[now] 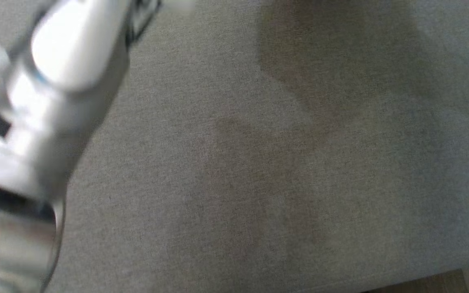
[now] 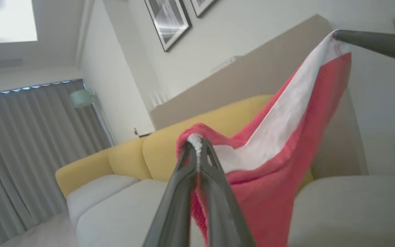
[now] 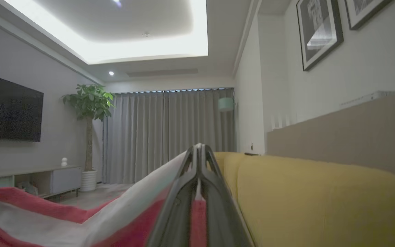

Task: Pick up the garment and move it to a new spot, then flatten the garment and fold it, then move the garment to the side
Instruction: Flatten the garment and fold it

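L gripper (image 2: 197, 144) and R gripper (image 3: 199, 148) both clamped on the garment (image 2: 279, 137), I'm mid-carry, step 1, next I'd lower it level onto the sofa seat (image 2: 355, 206).

Soft knit cloth on garment (image 2: 279, 144); matt grey woven fabric on seat cushion (image 1: 259, 171); glossy pale shell on forearm (image 1: 67, 53)

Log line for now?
stage: garment held up | left gripper: shut on garment | right gripper: shut on garment | garment: slung between the two
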Available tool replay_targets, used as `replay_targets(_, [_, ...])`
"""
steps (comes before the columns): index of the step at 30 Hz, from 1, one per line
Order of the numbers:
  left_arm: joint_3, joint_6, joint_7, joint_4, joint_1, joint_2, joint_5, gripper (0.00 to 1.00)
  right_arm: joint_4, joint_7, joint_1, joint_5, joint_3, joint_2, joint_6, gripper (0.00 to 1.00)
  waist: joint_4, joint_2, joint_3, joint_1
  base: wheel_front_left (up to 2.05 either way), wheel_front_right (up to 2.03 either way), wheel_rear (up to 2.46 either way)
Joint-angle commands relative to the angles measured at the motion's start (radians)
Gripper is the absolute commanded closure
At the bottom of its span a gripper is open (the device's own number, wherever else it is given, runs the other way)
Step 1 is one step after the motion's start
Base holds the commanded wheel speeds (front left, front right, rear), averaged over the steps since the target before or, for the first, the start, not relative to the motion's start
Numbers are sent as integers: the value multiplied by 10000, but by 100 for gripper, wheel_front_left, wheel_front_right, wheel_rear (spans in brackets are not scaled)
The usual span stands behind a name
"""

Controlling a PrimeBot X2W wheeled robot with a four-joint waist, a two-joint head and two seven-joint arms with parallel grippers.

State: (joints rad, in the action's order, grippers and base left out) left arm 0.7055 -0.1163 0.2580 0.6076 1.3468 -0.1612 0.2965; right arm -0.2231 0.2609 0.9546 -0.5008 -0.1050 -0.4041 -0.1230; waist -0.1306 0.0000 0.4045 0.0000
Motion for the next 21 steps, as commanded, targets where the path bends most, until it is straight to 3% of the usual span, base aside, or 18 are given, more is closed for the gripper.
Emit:
replay_targets(1, [-62, -59, 29, -763, -543, -492, -203, 100, 434, 9, -856, -206, -68, -50, -77, 100, 20, 0, 38, 0, 0, 0, 0])
replay_targets(6, [54, -105, 34, -2318, -3862, -888, 55, 100, 897, 9, -3306, -411, 153, 147, -77, 100, -53, 0, -137, 0, 0, 0, 0])
replay_targets(12, [1842, -139, 36, -2382, -7067, -1257, 887, 100, 894, 9, -6038, -7, 925, 339, -77, 100, -143, 0, -976, 0, 0, 0, 0])
replay_targets(17, [3033, -141, -283, -2720, -8568, -1677, 1904, 100, 1321, 5, -8316, -191, 1555, 438, -77, 100, -82, 0, -1561, 0, 0, 0, 0])
replay_targets(21, [3322, -142, -522, -3542, -9076, -1907, 2541, 100, 2110, -120, -9614, -266, 2168, 482, -77, 100, 67, 0, -1692, 0, 0, 0, 0])
